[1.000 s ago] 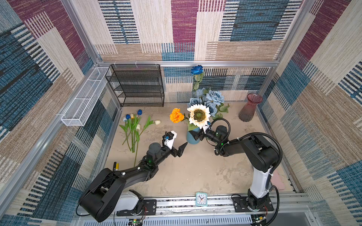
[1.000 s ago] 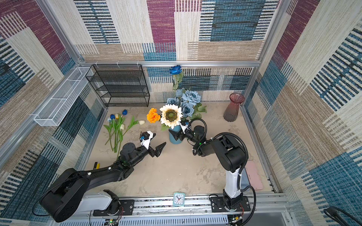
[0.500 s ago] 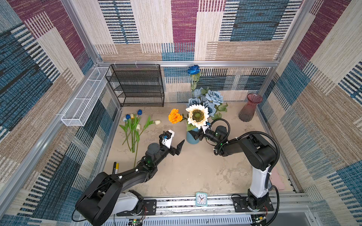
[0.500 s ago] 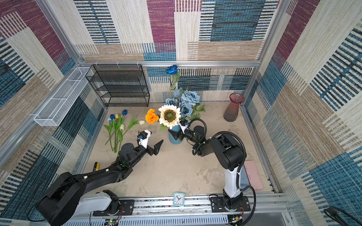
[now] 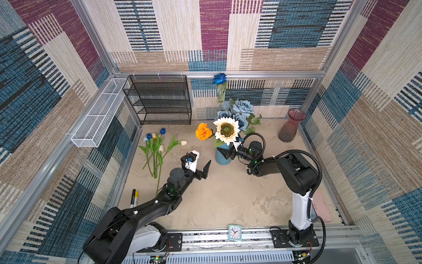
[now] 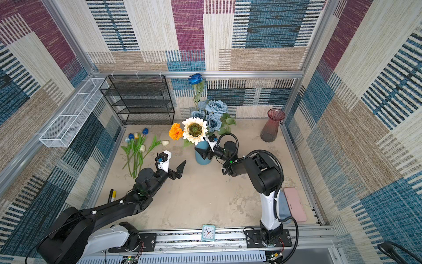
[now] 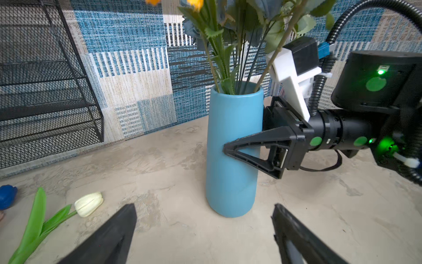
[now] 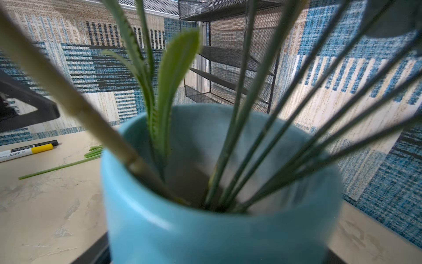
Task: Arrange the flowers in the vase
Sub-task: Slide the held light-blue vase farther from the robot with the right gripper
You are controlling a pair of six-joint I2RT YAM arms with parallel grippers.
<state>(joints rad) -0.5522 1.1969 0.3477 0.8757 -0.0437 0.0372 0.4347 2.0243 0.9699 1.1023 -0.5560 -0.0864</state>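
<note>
Change since earlier frames: left gripper has drawn back from the blue vase toward the tulips; the deep-blue rose has leaned toward the tulip side; the right gripper has narrowed.
Left gripper: jaws wide, empty, hovering between the blue vase and the tulips.
Right gripper: clasps the blue vase at mid-height; near finger lies against its wall, far finger hidden behind it.
Flowers placed: sunflower, orange bloom, dusty-blue roses and deep-blue rose stand in the blue vase.
Flowers left: tulips lie flat on the table, beside the blue vase on the left arm's side; one white tulip lies nearest it.
Handling (judged): light; thin, springy stems; soft heads; crossed stems may drag neighbours.
Hold point (judged): bare mid-stem of the white tulip, clear of leaf and head.
</note>
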